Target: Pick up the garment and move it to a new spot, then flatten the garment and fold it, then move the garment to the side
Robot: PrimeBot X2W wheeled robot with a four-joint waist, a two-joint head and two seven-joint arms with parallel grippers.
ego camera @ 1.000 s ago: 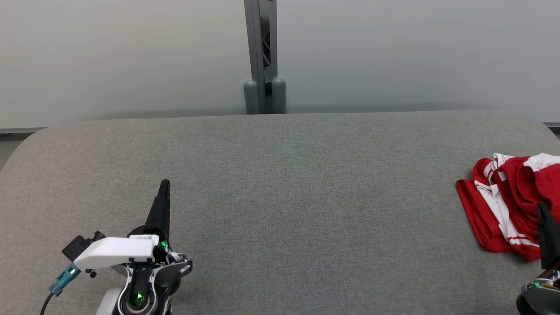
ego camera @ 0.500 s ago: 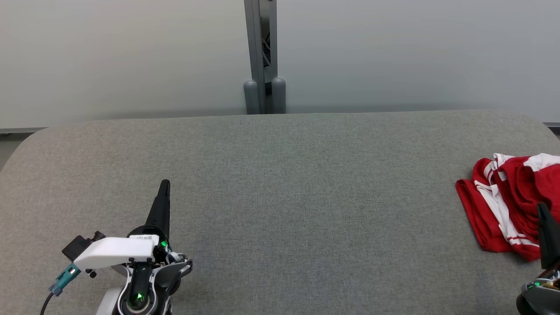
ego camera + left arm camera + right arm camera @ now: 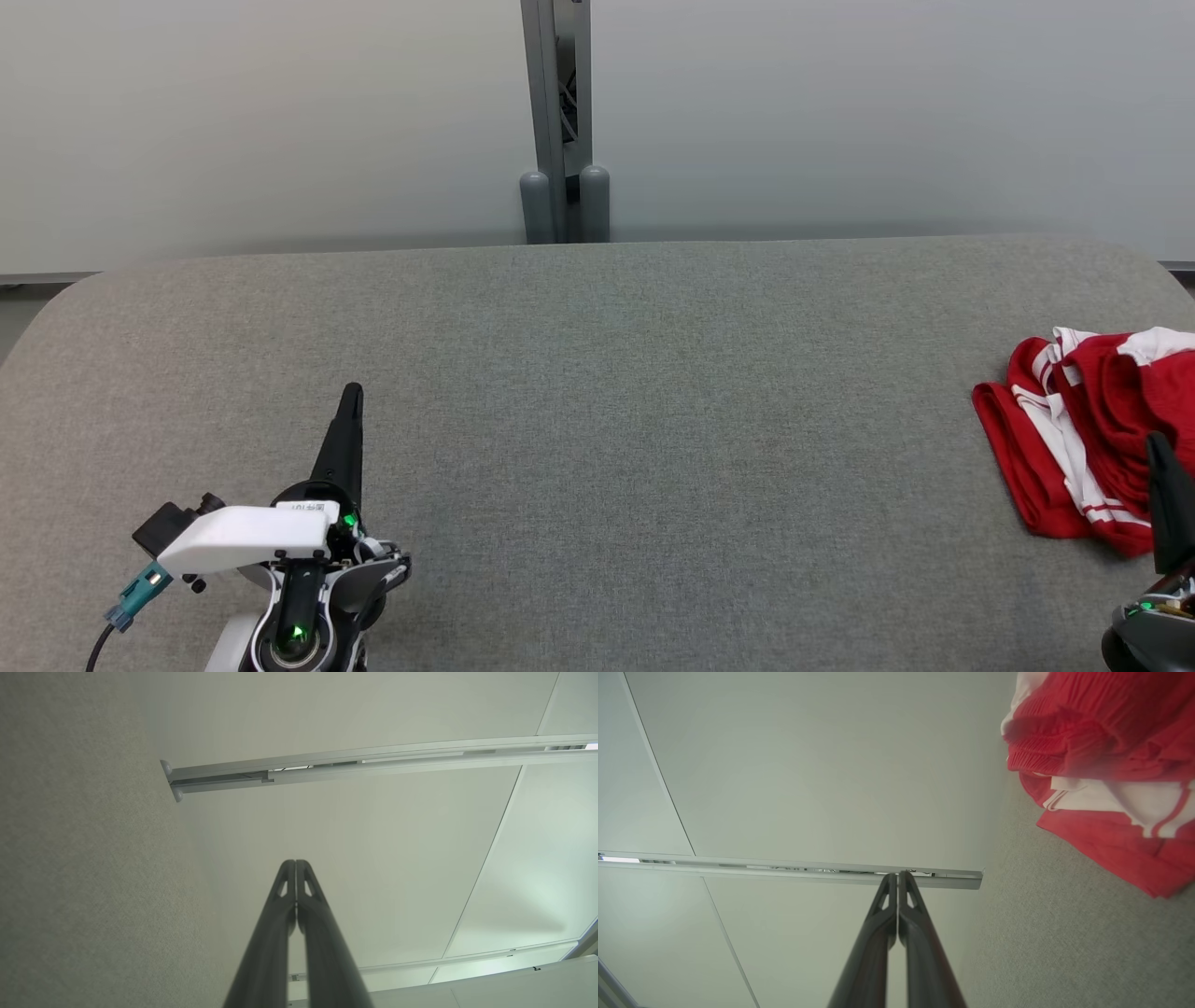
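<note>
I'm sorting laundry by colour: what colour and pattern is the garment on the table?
The crumpled fabric garment is red with white stripes, clearest in head view.

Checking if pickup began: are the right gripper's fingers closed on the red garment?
No, the fingers of the right gripper meet on nothing, and the garment lies apart on the grey surface.

Grey table, possibly frosted wall panels

Your left gripper: long black tapered fingers with cut-out slots, white cover, green lights, teal plug on black cable. Your right gripper: black fingers, green light.
</note>
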